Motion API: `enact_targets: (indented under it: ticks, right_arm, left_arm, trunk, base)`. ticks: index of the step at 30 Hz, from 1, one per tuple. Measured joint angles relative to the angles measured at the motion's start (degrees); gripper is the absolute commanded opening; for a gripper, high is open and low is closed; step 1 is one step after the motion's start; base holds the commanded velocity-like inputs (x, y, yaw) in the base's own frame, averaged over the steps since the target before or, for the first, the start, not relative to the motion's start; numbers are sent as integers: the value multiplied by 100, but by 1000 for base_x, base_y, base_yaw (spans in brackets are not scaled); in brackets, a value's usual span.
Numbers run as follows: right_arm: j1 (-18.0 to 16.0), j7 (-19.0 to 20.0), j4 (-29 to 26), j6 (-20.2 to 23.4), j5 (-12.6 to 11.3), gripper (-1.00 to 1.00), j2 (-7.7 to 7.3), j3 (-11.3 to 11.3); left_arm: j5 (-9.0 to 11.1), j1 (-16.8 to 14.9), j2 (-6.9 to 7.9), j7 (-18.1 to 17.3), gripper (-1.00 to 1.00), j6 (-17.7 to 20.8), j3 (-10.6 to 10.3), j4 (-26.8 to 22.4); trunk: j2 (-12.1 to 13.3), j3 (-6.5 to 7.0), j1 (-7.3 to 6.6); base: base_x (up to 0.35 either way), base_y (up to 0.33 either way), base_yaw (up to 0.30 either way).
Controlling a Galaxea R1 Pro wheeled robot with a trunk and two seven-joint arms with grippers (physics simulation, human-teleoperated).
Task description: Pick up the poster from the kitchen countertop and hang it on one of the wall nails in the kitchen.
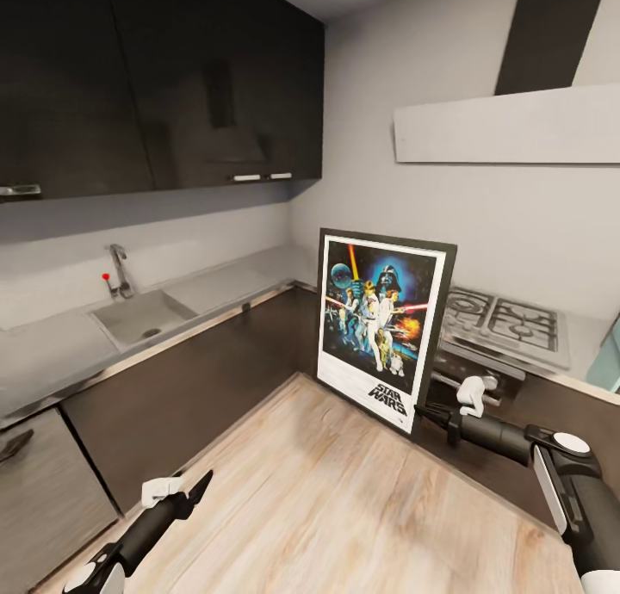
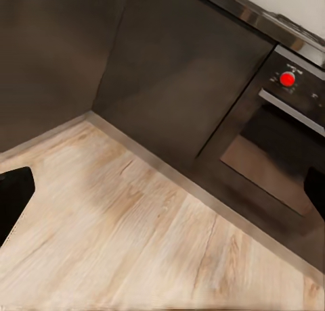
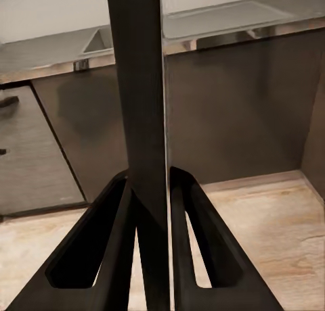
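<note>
poster (image 1: pixel 380 331) upright in front of the corner, clamped at its lower right edge by right gripper (image 1: pixel 428 415) | hob (image 1: pixel 504 321) behind it, to the right – set in kitchen countertop (image 1: pixel 224 284) | sink (image 1: pixel 142 316) to the left – left gripper (image 1: pixel 196 487) low over floor (image 1: pixel 344 508)

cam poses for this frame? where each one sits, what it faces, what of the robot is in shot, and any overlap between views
Head view: on the robot's head, facing the kitchen corner; sink, gas hob, both arms, and the right gripper gripping the upright poster at its lower edge.
Left wrist view: near the left gripper, facing wood floor and oven; dark fingertips at the edges.
Right wrist view: near the right gripper, facing the sink counter; both fingers clamp the poster edge-on.
Shared: head and right wrist views both show poster and sink.
</note>
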Motion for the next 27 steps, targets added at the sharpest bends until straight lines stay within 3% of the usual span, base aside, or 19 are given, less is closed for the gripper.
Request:
enact_targets:
  ticks: [7, 15, 27]
  right_arm:
    - [0, 0, 0, -2, 0, -100, 0, 0]
    - [0, 0, -74, 7, 0, -100, 1, 0]
    - [2, 0, -88, 6, 0, -100, 0, 0]
  left_arm:
    - [1, 0, 0, 0, 100, 0, -1, 1]
    - [4, 0, 1, 3, 100, -1, -3, 2]
    - [0, 0, 0, 2, 100, 0, 0, 0]
  trunk:
    - [0, 0, -1]
    - [0, 0, -1]
    - [0, 0, -2]
  base:
    - [-108, -29, 287]
    - [-145, -224, 287]
    - [-14, -75, 289]
